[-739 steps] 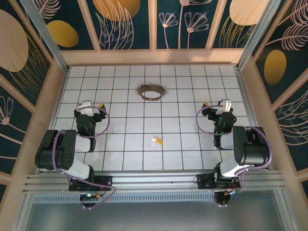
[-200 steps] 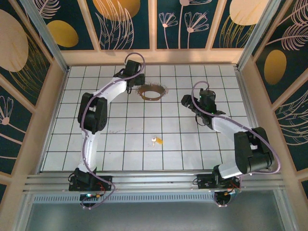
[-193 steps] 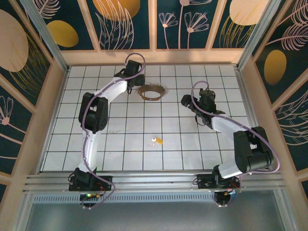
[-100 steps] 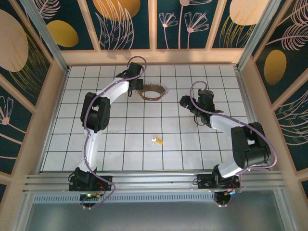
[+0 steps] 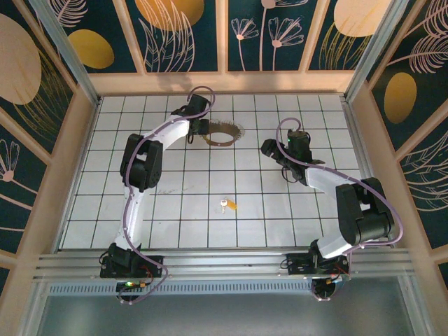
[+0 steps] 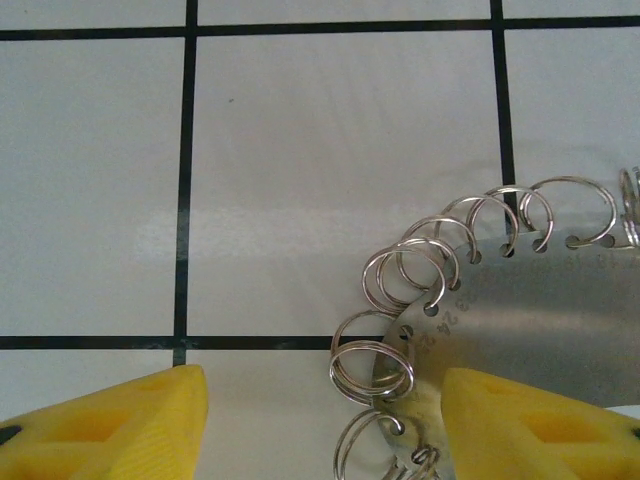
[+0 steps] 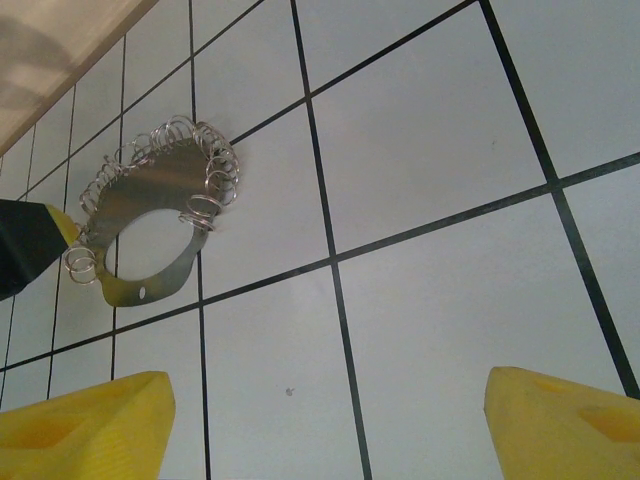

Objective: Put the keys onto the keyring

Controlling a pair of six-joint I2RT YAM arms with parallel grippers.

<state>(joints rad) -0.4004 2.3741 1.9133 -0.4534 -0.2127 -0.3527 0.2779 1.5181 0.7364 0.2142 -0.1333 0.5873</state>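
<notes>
The keyring (image 5: pixel 220 133) lies at the back middle of the tiled floor. Up close it is a flat silver ring plate (image 6: pixel 540 310) with several wire split rings round its rim. My left gripper (image 6: pixel 320 440) is open at its left edge. The rim and a few split rings stand between the yellow fingers, close against the right finger (image 6: pixel 540 430). From above, the left gripper (image 5: pixel 198 127) touches the loop's left side. The keys (image 5: pixel 227 205), a tiny silver key with an orange tag, lie alone at mid-floor. My right gripper (image 7: pixel 320 430) is open over bare tiles, right of the keyring (image 7: pixel 150 190).
A wooden frame (image 5: pixel 224 82) and patterned walls close in the white tiled floor (image 5: pixel 175 210). The right gripper (image 5: pixel 269 148) hovers about two tiles right of the keyring. The left arm (image 5: pixel 143 161) stretches along the left side.
The left gripper has slid right onto the keyring's left rim and its jaws have narrowed. The right gripper has shifted slightly left. The key has not moved.
</notes>
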